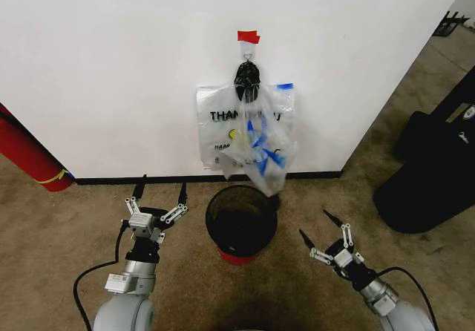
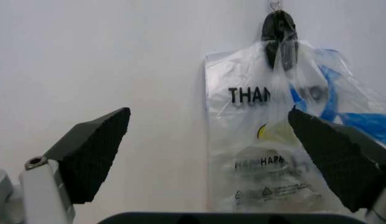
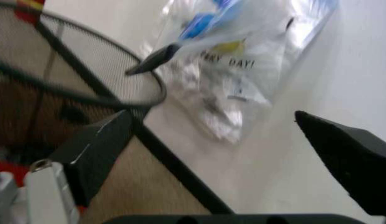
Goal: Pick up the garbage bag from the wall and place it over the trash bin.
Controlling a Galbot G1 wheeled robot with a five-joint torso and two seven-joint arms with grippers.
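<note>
Garbage bag (image 1: 249, 134) hangs lengthwise on the wall (image 1: 111, 64), ahead of the nearer, wide-open left gripper (image 1: 157, 196); right gripper (image 1: 326, 234) also spread.

We can't read the garbage bag's (image 1: 245, 134) lettering past "THAN"; its folds cover the rest. Trash bin (image 3: 62, 79) blurred, cut by frame edge.

The garbage bag (image 1: 249, 138) hangs loosely on the wall (image 1: 111, 64), gathered at its top under a small black lump just below a piece of red tape. It is thin, see-through whitish plastic with blue strips, black "THANK YOU" lettering and a yellow mark; its lower corner droops above the rim of the trash bin (image 1: 241, 223). The trash bin, round black mesh with a red base, stands upright on the floor near the wall's black baseboard.
</note>
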